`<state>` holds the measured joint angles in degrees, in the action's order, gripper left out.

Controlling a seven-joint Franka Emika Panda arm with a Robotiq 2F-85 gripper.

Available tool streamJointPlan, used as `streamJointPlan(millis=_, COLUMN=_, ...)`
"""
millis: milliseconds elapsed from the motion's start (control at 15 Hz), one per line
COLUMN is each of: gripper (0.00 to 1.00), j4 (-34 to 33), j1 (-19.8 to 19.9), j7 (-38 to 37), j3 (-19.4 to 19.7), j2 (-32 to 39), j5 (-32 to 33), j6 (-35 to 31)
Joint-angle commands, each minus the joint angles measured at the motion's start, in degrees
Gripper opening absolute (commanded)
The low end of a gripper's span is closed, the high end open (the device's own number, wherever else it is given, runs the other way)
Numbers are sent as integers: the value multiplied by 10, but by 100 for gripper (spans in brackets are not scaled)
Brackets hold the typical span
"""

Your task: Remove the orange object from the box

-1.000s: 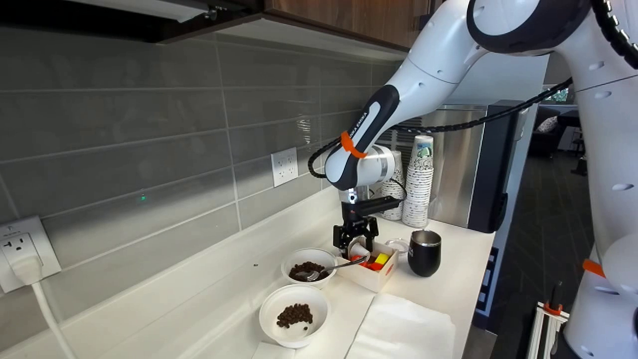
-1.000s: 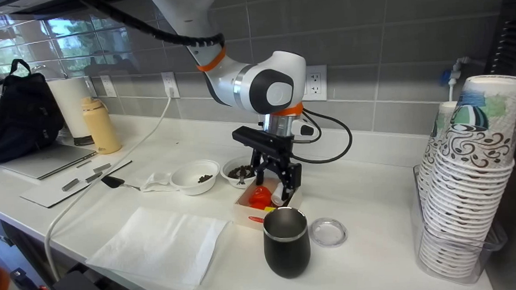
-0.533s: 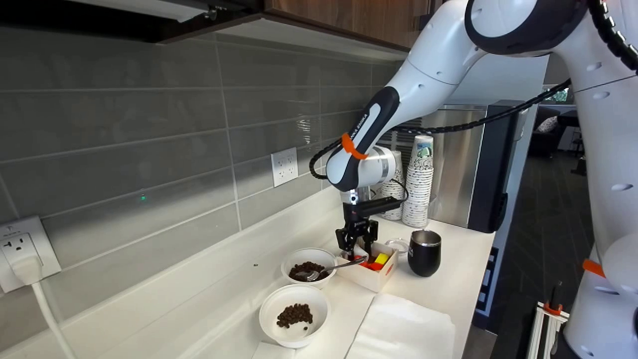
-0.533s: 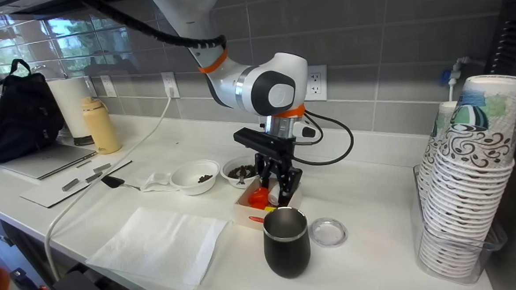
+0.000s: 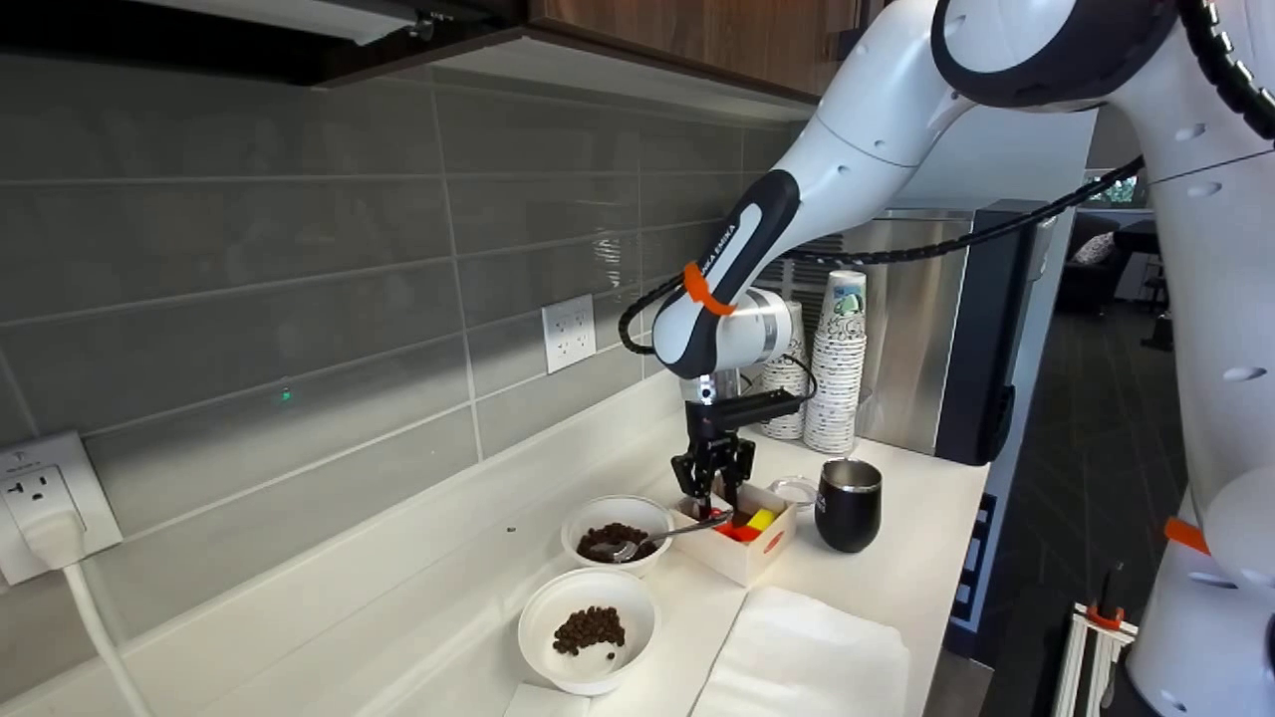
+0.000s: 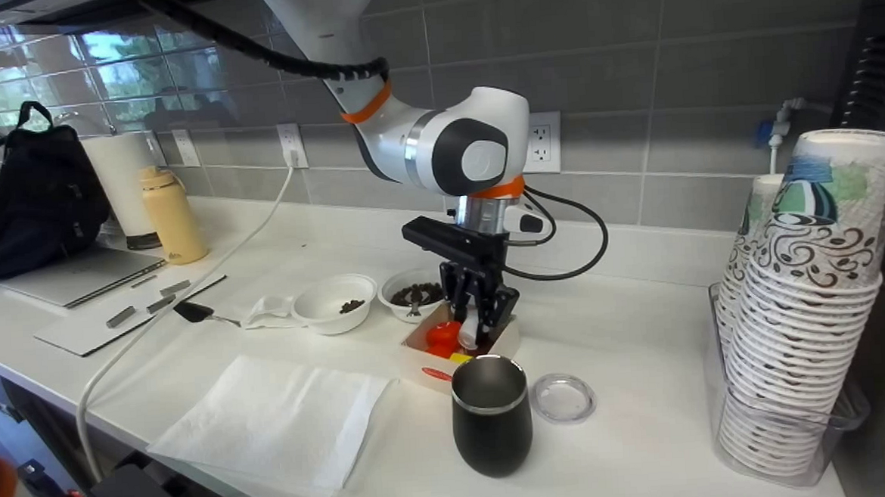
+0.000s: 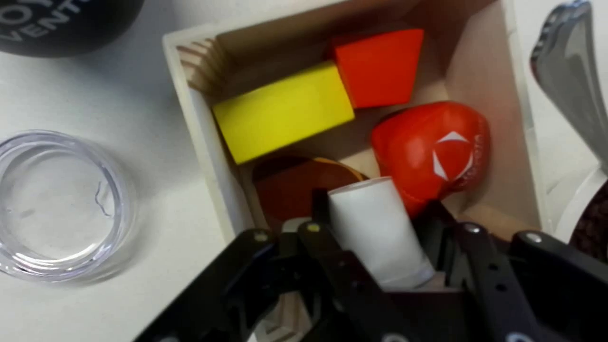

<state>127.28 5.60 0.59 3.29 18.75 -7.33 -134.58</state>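
Observation:
The orange object, an orange-red ball-like item (image 7: 437, 142) with white marks, lies inside the small cream box (image 7: 494, 99). It also shows as a bright orange-red lump (image 6: 444, 335) in an exterior view. Reaching down into the box (image 5: 732, 561), my gripper (image 7: 375, 218) is partly open around a white cylinder (image 7: 375, 228), which stands tilted between the fingers. The right finger's tip is close beside the ball; whether they touch I cannot tell. A yellow block (image 7: 285, 111), a red block (image 7: 380, 69) and a dark reddish-brown flat piece (image 7: 299, 187) share the box.
Near the box stand a black cup (image 6: 492, 435), a clear lid (image 6: 563, 398) and two white bowls with dark bits. A spoon (image 5: 687, 529) leans from the farther bowl (image 5: 642, 510) over the box edge. A white napkin (image 5: 807, 657) and stacked paper cups (image 6: 799, 336) are around.
The gripper's fingers have come closer together around the white cylinder. The cylinder has shifted and tipped more upright between them. The arm has barely moved, and the box has shifted slightly at most.

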Motion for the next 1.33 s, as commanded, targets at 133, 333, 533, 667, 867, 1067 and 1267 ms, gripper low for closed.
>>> streamJointPlan(millis=133, gripper=20, j4=15, j1=-10, j7=-11, j3=3, j2=-52, j5=19, j6=25)
streamJointPlan(millis=333, gripper=20, j4=16, j1=-14, j7=-15, j3=3, j2=-79, j5=31, j6=45)
streamJointPlan(millis=533, gripper=20, j4=5, j1=-13, j7=-15, j3=2, j2=-96, j5=29, j6=65)
streamJointPlan(millis=667, gripper=20, j4=-13, j1=-8, j7=-11, j3=1, j2=-93, j5=9, j6=76)
streamJointPlan(millis=867, gripper=20, j4=-51, j1=0, j7=-10, j3=1, j2=-72, j5=-32, j6=94)
streamJointPlan(millis=1067, gripper=20, j4=-89, j1=8, j7=-23, j3=3, j2=-45, j5=-71, j6=91)
streamJointPlan(millis=1267, gripper=20, j4=-125, j1=12, j7=-46, j3=10, j2=-15, j5=-82, j6=74)
